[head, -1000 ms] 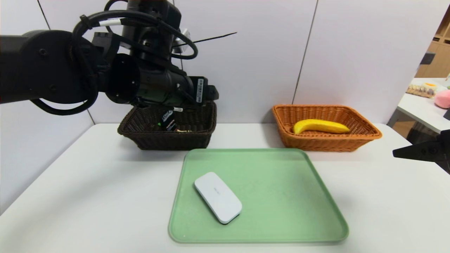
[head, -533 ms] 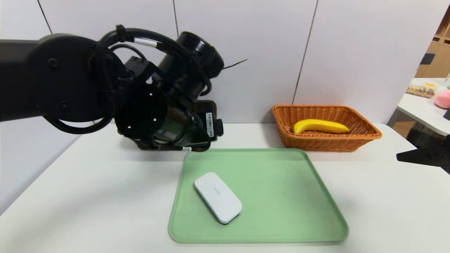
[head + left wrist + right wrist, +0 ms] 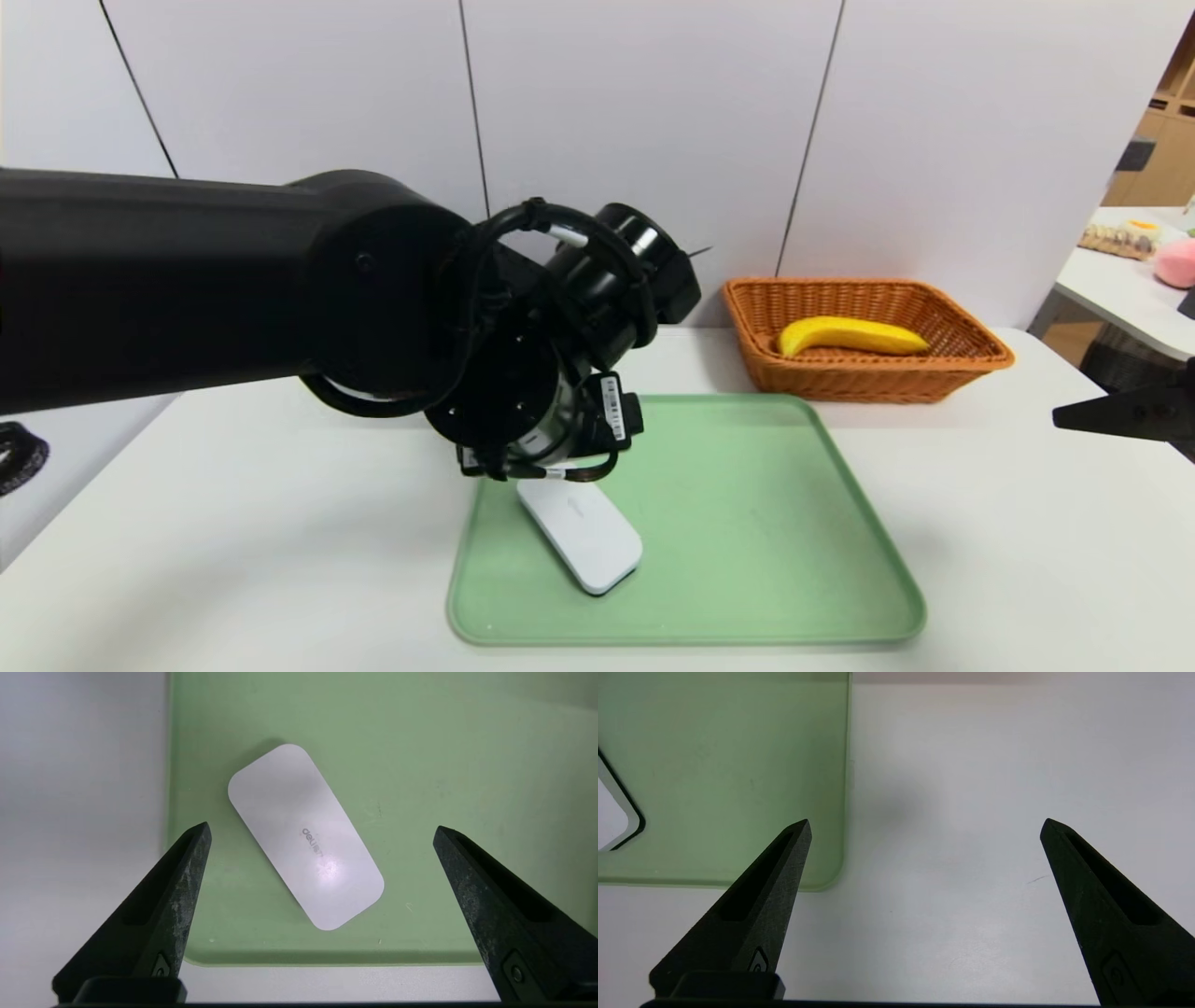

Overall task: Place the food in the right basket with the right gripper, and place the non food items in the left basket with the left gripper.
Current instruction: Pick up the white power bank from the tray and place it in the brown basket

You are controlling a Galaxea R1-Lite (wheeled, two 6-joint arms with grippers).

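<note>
1. Left gripper [image 3: 320, 828] over the near-left part of the green tray [image 3: 747, 523], pointing down and forward; fingers spread wide, nothing between them.
2. White case [image 3: 581, 534] flat on the tray, long axis diagonal, just inside the tray's left rim. In the left wrist view, case [image 3: 306, 835] centred between the two fingertips [image 3: 198, 835], clear of both.
3. "deli" lettering readable on the case top.
4. Left arm body blocks the back-left of the table in the head view; left basket, tube and pasta spoon not visible.
5. Banana [image 3: 851, 336] lying inside the orange right basket [image 3: 971, 359] at the back right of the white table [image 3: 233, 523], just behind the tray's far right corner.
6. Right gripper [image 3: 924, 826] parked at the table's right edge, fingers fully apart, empty, over bare table beside the tray's corner [image 3: 822, 872].
7. Only a black fingertip of the right gripper [image 3: 1120, 415] showing at the right border of the head view.
</note>
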